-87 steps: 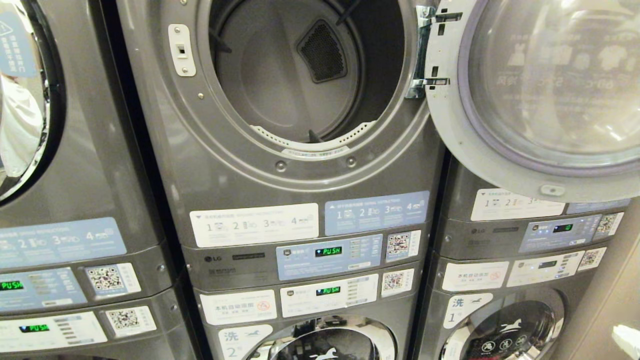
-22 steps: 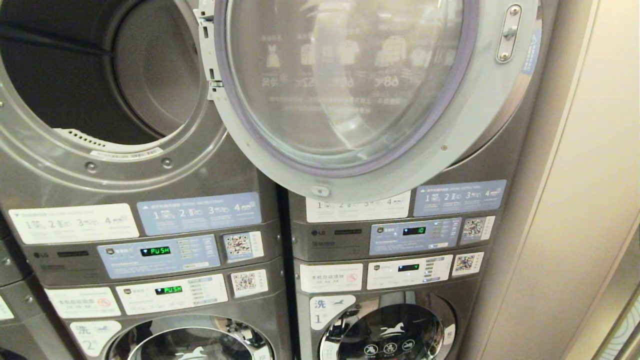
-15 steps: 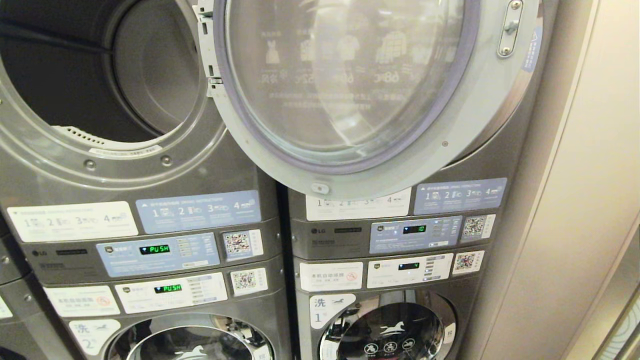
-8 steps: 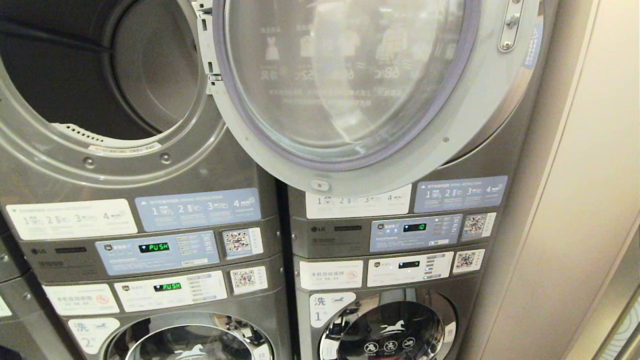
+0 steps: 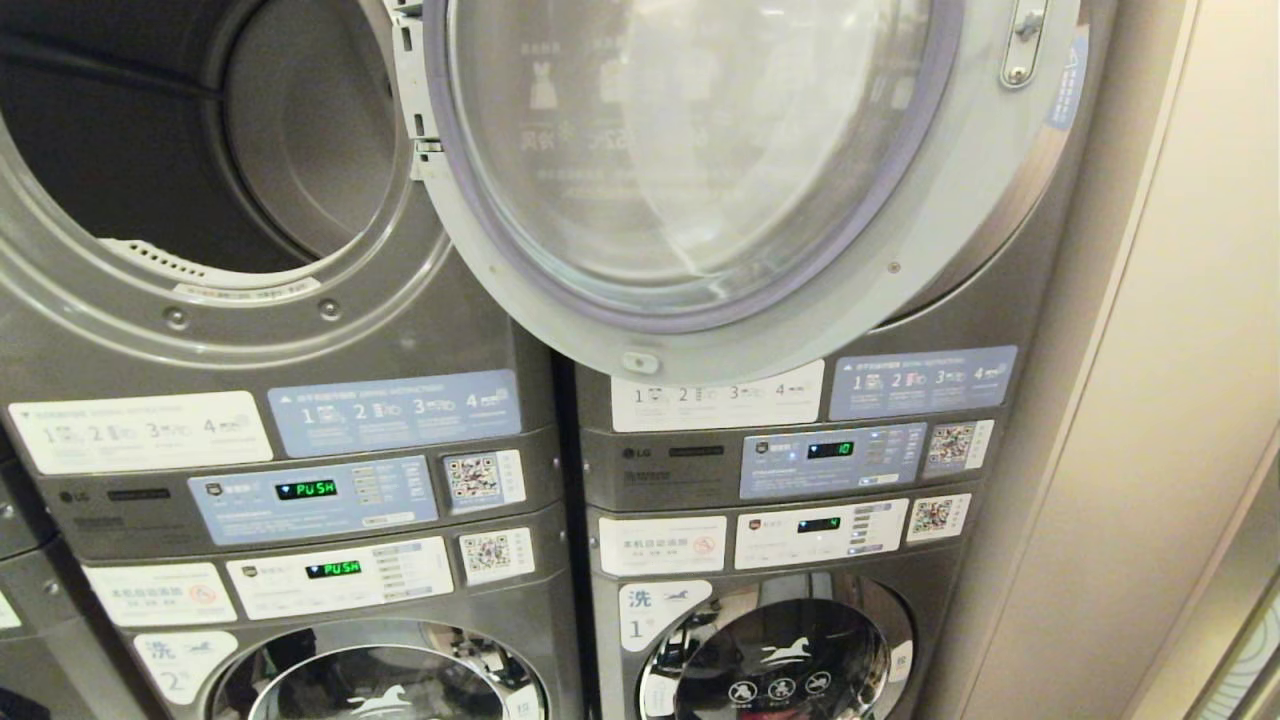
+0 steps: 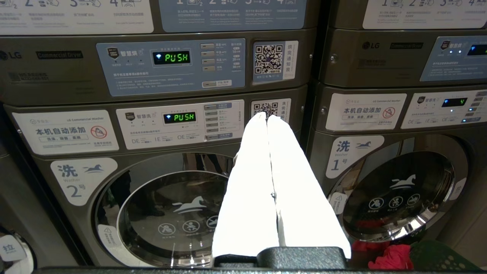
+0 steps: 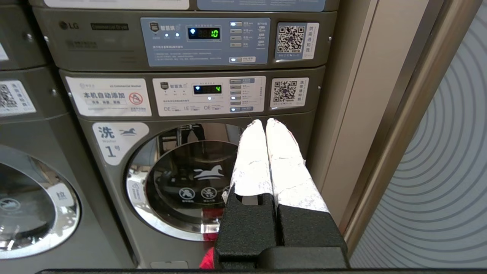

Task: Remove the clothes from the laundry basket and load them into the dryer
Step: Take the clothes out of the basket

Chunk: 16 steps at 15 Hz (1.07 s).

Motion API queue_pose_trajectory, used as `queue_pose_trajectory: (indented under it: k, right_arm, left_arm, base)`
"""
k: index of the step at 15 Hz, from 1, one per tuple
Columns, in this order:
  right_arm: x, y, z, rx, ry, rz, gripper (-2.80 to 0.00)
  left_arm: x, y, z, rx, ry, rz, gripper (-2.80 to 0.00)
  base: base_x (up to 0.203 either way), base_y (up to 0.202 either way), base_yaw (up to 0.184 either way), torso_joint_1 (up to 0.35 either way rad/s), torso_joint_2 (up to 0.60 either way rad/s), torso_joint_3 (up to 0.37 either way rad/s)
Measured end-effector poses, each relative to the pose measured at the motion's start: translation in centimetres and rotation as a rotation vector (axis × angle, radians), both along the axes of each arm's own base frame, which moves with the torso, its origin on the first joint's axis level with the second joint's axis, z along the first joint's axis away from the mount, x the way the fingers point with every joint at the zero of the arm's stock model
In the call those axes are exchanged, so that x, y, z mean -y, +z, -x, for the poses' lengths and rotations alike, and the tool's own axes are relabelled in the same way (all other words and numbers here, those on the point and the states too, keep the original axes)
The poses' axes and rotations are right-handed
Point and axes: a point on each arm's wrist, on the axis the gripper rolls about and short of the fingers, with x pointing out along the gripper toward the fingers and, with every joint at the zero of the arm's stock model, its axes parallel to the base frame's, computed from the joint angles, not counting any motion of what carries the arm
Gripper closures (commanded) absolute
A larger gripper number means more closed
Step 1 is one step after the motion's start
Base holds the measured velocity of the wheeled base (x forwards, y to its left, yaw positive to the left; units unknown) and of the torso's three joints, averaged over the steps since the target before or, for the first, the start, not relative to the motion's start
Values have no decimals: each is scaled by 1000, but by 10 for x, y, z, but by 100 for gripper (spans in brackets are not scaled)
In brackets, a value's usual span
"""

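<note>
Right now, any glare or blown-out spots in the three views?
Head view: ceiling-light reflections wash over the open dryer door glass, veiling its printed icons. Left wrist view: the left hand is blown out to flat white. Right wrist view: the right hand is bright but keeps texture; the chrome washer door mirrors the room.

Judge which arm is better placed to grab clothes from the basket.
Left, probably: the red garment and green basket show beside the left gripper. The right gripper sees only a red scrap; both empty.

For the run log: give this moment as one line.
dryer door: open | drum: empty | left gripper: shut, empty | right gripper: shut, empty
</note>
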Motion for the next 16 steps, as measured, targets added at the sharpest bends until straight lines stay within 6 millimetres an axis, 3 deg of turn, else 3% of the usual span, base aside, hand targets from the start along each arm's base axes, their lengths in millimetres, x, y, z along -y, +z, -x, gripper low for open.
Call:
queue_pose_trajectory:
  k: [16]
  right_arm:
    - [0, 0, 0, 0, 2, 33, 0]
  left_arm:
    - [0, 0, 0, 0, 0, 1, 0]
  base:
    - [0, 0, 0, -62, 141, 75]
